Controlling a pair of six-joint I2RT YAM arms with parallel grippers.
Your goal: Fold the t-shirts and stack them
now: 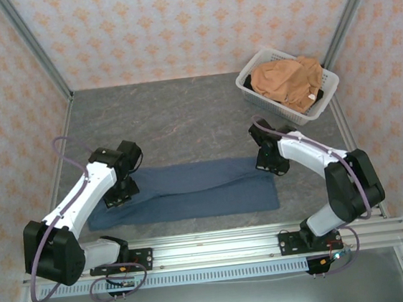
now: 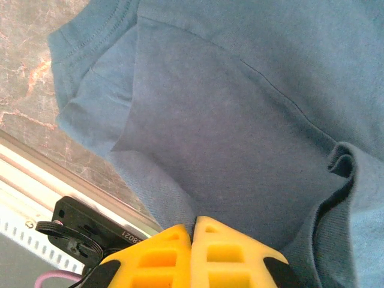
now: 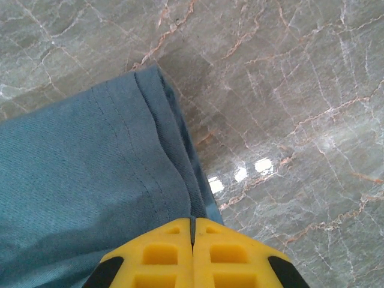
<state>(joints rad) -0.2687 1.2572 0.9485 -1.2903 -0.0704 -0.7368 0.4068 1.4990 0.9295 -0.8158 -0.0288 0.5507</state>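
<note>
Pressing its fingers together, the left gripper (image 2: 192,221) stands at the 9 o'clock end of the slate-blue shirt (image 1: 191,192), and the shut right gripper (image 3: 192,219) at its 3 o'clock end; whether cloth is pinched I cannot tell. The shirt lies flat, its long axis running 9 to 3 o'clock. The orange-tan shirt (image 1: 289,77) sits in the basket (image 1: 250,88) at 1 o'clock.

Pale walls (image 1: 174,24) with orange floral print, grey marbled tabletop (image 1: 183,117), aluminium corner posts (image 1: 32,46), light glinting off stone

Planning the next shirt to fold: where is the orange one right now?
In the top view the orange-tan shirt lies bunched in the white basket at the far right corner of the table.
</note>
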